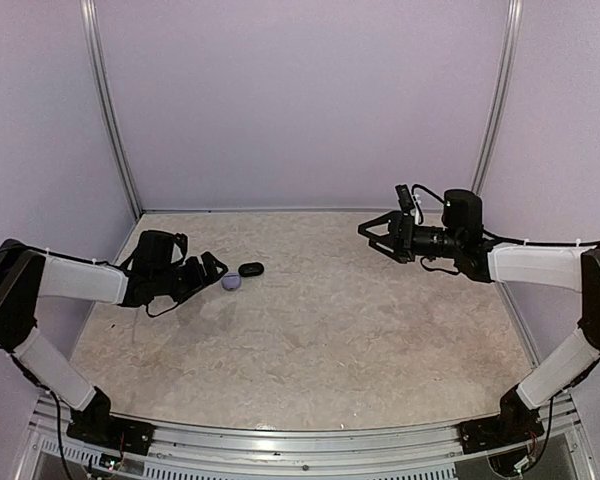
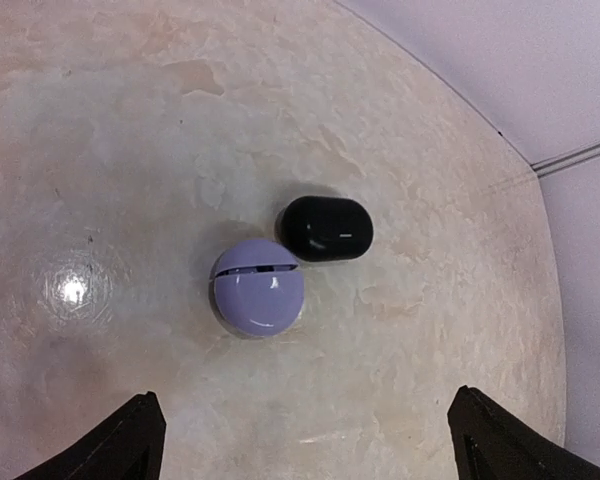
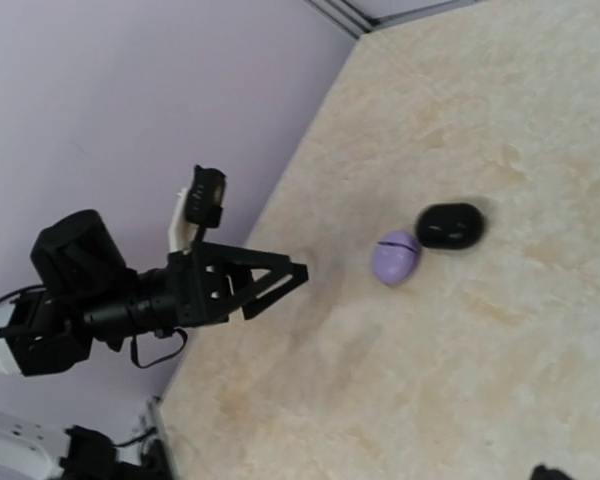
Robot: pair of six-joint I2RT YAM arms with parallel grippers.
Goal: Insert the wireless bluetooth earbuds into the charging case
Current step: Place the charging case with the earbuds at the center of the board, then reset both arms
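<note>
While both pairs of jaws stand spread wide with nothing between them, the two cases lie on the table (image 1: pixel 320 330). From the top camera, the lavender charging case (image 1: pixel 231 282) rests toward 9 o'clock of the table's middle. The black charging case (image 1: pixel 251 269) lies at its 2 o'clock, touching it or very nearly so. The left gripper (image 1: pixel 210 274) hangs just beside the lavender case at its 9 o'clock, fingers pointing toward it. The right gripper (image 1: pixel 373 232) is well apart, toward 2 o'clock of the table's middle, held up off the surface. Both cases look closed, so whether the earbuds sit inside them cannot be told.
</note>
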